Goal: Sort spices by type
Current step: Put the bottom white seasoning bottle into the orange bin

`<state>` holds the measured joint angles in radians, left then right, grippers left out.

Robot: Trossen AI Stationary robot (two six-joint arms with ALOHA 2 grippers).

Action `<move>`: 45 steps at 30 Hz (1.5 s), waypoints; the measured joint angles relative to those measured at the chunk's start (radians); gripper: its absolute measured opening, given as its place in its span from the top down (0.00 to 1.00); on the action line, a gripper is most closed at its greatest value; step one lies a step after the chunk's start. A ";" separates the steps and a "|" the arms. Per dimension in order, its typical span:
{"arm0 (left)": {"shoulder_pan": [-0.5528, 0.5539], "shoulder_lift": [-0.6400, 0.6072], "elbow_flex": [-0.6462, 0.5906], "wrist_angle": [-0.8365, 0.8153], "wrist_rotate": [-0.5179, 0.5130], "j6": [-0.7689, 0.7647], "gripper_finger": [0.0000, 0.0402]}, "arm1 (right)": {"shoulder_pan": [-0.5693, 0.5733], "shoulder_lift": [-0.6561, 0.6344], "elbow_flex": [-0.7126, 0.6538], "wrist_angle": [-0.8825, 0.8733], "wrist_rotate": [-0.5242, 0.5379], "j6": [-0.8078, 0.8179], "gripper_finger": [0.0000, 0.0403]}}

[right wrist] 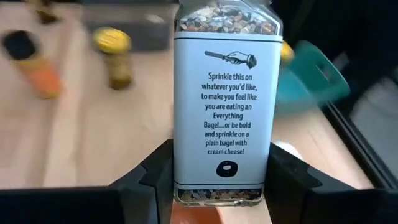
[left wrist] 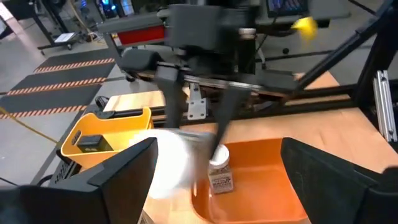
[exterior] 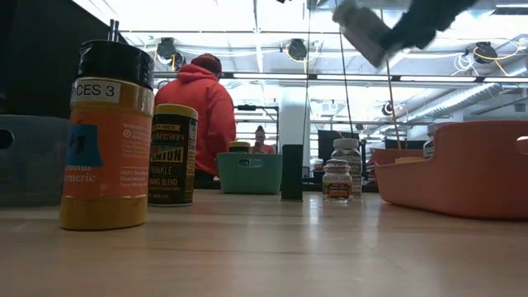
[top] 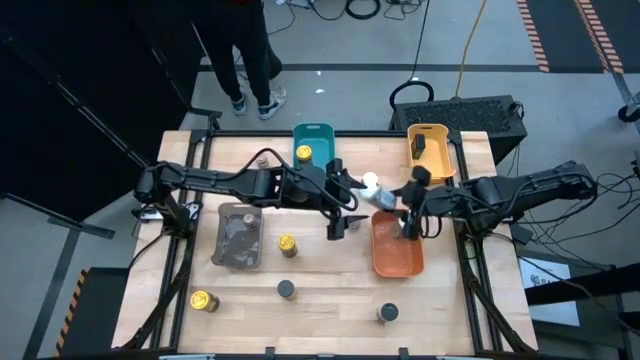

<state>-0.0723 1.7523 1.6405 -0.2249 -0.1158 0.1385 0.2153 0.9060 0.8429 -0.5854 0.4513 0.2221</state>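
Jaws of the right gripper (right wrist: 221, 186) clamp a bagel-seasoning jar (right wrist: 222, 99) above the orange tray (top: 396, 262); the left gripper (top: 338, 228), beside it, looks open. Sorting seems about half done, since several spice jars stand loose on the worktop (top: 330, 300) outside that tray.

Pretty crowded mid-table: the left gripper (top: 338, 205) and right gripper (top: 408, 213) sit close together just beside the orange tray (top: 397, 258), with a white-topped jar (top: 372, 186) between them. The right one is clamped on a bagel-seasoning jar (right wrist: 222, 99) over that tray, where another small jar (left wrist: 220, 173) already stands. Front of the table is roomier; only a yellow-topped jar (top: 204, 300) and two dark-topped jars (top: 286, 289) (top: 387, 313) stand well apart there.
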 joint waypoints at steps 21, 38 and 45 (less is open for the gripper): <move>0.040 -0.003 -0.267 0.362 0.089 0.025 0.13 | 0.329 -0.176 -0.400 0.627 0.367 -0.163 0.60; 0.018 0.040 -0.334 0.749 0.253 0.066 0.13 | 0.349 -0.110 -0.566 1.362 0.178 -0.575 0.60; 0.017 0.073 -0.333 0.817 0.272 0.078 0.13 | 0.315 -0.075 -0.566 1.387 0.173 -0.569 0.60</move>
<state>-0.0555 1.8254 1.3072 0.5921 0.1566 0.2165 0.5299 0.8312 0.2764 0.8019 0.6245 -0.3470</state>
